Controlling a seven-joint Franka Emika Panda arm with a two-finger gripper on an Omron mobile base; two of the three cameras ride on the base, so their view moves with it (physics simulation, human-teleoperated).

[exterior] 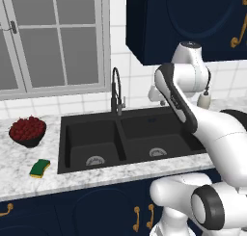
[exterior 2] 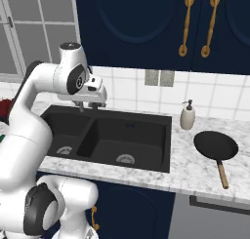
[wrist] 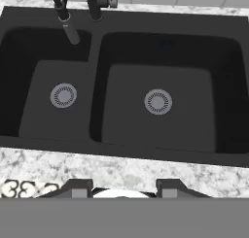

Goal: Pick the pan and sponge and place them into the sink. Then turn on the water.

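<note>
The sink (exterior: 130, 138) is the landmark: a matte black rectangular double basin set into a white marbled counter (exterior 2: 195, 172), with a silver drain (wrist: 158, 101) in each basin and a tall black arched faucet (exterior: 116, 93) rising from its back rim, between the two basins. Both basins hold nothing but their drains.

The pan (exterior 2: 216, 146) is round, shallow and black, with a light wooden handle pointing toward the counter's front edge. It lies flat on the counter to the right of the sink, well apart from its rim, just in front of a pale soap dispenser (exterior 2: 187, 116).

The sponge (exterior: 39, 167) is a small rectangular block, yellow with a green top layer, lying on the counter to the left of the sink, near the front edge. A dark bowl of red fruit (exterior: 28, 130) sits behind it.

The gripper (exterior 2: 93, 105) hangs high by the front of the sink's right basin, away from the faucet. Its fingers (wrist: 78, 188) stand partly apart, with nothing between them.
</note>
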